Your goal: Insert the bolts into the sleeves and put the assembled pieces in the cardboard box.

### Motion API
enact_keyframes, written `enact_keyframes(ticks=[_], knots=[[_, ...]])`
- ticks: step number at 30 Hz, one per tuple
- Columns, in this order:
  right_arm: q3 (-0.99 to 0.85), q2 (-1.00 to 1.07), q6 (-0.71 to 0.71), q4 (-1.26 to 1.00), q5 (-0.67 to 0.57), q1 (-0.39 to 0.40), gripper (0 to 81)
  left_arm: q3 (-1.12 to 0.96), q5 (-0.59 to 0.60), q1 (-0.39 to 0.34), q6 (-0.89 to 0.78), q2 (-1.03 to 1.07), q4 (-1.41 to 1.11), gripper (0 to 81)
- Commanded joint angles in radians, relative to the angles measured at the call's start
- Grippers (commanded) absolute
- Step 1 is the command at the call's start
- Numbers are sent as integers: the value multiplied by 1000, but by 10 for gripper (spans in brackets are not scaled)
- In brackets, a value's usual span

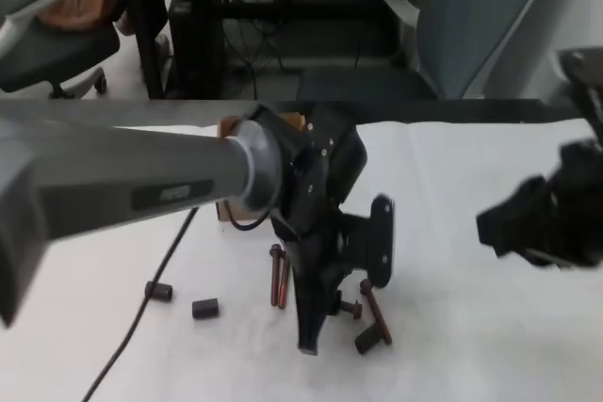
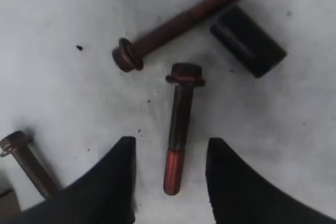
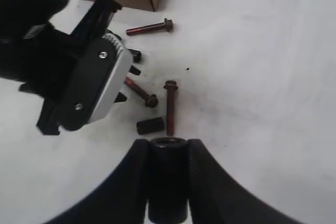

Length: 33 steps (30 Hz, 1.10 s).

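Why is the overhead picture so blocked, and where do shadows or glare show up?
High view: the left arm near the camera crosses the frame, hiding most of the cardboard box. Left wrist view: even light, only a faint shadow beside the bolt between the open jaws. Right wrist view: the other arm's silver plate catches the light; the sleeve in the jaws looks dark.

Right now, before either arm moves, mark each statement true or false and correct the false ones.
1. The right gripper is shut on a black cylindrical sleeve. True.
2. The left gripper clamps a reddish-brown metal bolt. False: its fingers are open, one on either side of the bolt's end, not touching it.
3. A second black sleeve lies on the white cloth. True.
4. Every bolt on the cloth already sits in a sleeve. False: the visible bolts lie bare.
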Motion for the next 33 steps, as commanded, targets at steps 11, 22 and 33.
enact_keyframes(ticks=[11, 22, 33], knots=[[148, -228, 90, 5, -53, -4, 6, -33, -56, -31, 84, 83, 28, 413], [149, -224, 90, 25, -49, -4, 6, -33, -99, -95, -12, 113, -51, 259], [154, -224, 87, 33, -43, -4, 6, -33, -146, -90, -320, 66, -1, 18]])
